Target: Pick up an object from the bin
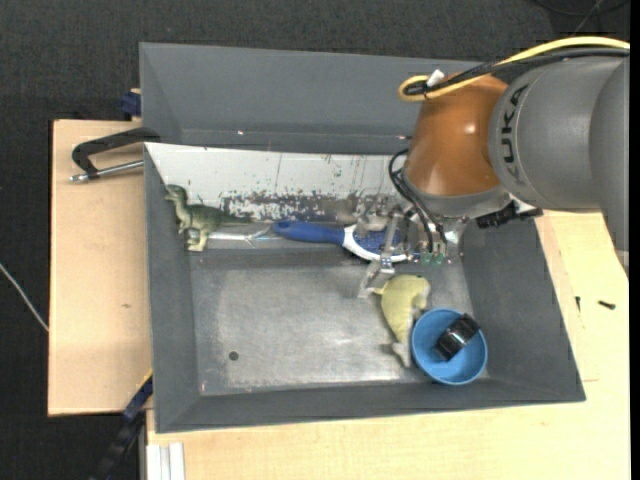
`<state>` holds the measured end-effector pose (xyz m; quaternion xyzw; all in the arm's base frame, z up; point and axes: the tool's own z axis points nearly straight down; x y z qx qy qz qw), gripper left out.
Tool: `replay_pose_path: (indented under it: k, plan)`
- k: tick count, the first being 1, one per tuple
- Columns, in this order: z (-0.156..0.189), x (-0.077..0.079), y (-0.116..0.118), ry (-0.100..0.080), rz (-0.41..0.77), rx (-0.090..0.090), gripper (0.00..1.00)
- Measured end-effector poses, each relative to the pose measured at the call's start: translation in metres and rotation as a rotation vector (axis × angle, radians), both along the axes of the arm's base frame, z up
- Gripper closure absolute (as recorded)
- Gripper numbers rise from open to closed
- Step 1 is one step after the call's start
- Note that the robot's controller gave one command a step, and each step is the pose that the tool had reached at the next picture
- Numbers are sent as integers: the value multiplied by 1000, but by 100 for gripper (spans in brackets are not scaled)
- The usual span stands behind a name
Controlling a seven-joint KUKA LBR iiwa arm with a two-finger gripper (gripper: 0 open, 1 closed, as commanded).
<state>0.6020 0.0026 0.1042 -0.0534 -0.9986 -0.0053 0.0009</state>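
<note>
Bin (280, 328): grey metal, a few loose things at back and right.
Gripper (383, 266): low by blue-handled brush's (310, 233) white end; opening impossible to tell.
Yellow toy (403, 306): just beside gripper, touching blue cup (450, 360); probably light, rubbery; best pinched across narrow body.

Claw (386, 264) low at back right, between blue-handled tool (310, 232) and pale yellow toy (403, 304)

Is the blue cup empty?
No, a small black block lies inside the blue cup.

Grey arm (575, 118), orange wrist cover (455, 148), yellow cable (540, 56), small metal hand (384, 266).
</note>
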Motion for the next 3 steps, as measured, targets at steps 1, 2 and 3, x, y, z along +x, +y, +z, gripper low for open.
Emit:
replay_pose_path:
  k: [1,2,3]
  plan:
    - [-5,0,2,-14,-76,-2,0]
    - [-8,0,3,-15,-172,0,0]
    - [-3,6,-1,-43,-178,-4,100]
